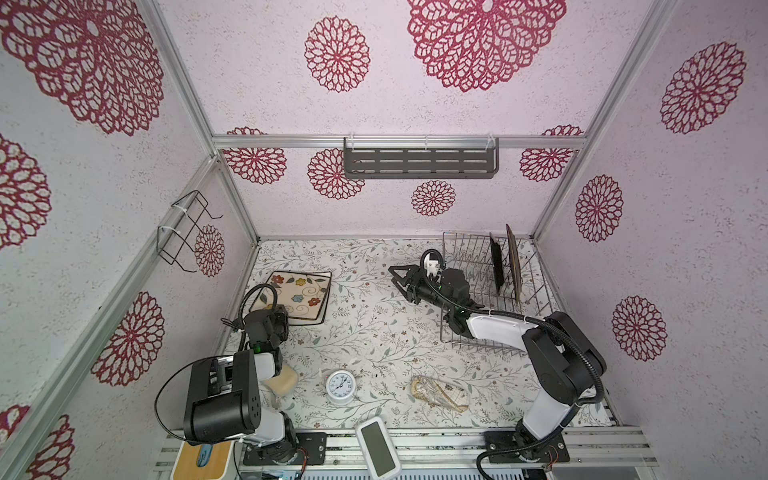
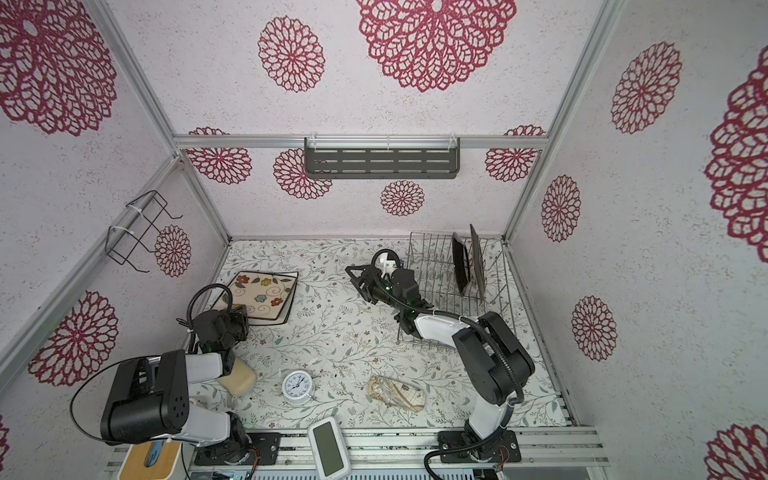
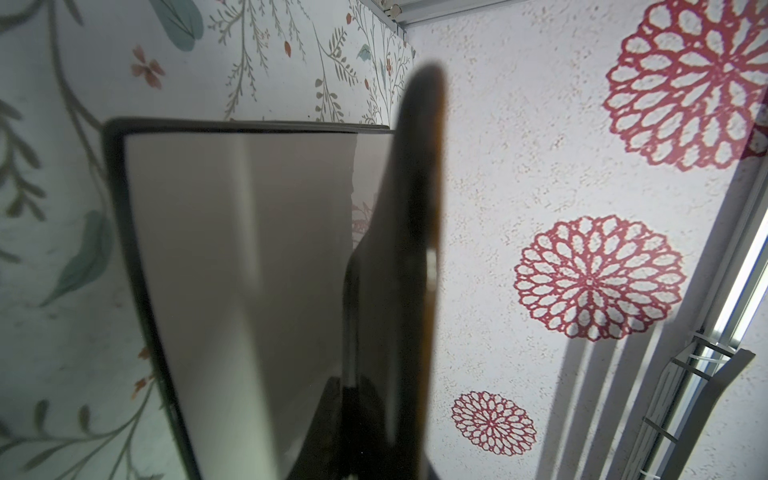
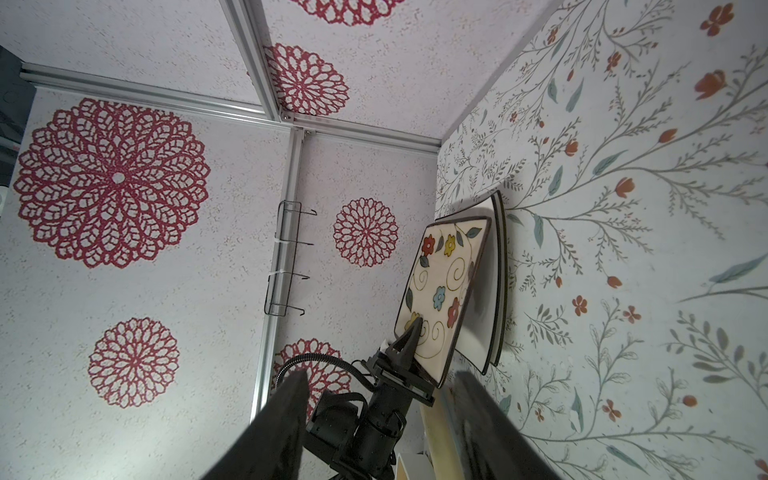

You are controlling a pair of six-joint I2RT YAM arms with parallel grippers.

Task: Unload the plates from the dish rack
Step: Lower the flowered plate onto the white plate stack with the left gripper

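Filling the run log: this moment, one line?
left gripper shut on flower plate | right gripper open beside dish rack | two plates racked

Left wrist view: dark finger blurred; plate cut off at 6 o'clock. Both top views: rack near part hidden under right arm.

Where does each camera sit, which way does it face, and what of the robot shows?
Both top views: overhead, facing down at the table; left arm and right arm show.
Left wrist: on left arm, facing along a dark-rimmed plate toward a wall; one gripper finger shows.
Right wrist: on right arm, facing the flower plate; its gripper fingers and the left gripper show.
Shared: top views and right wrist show the flower plate.
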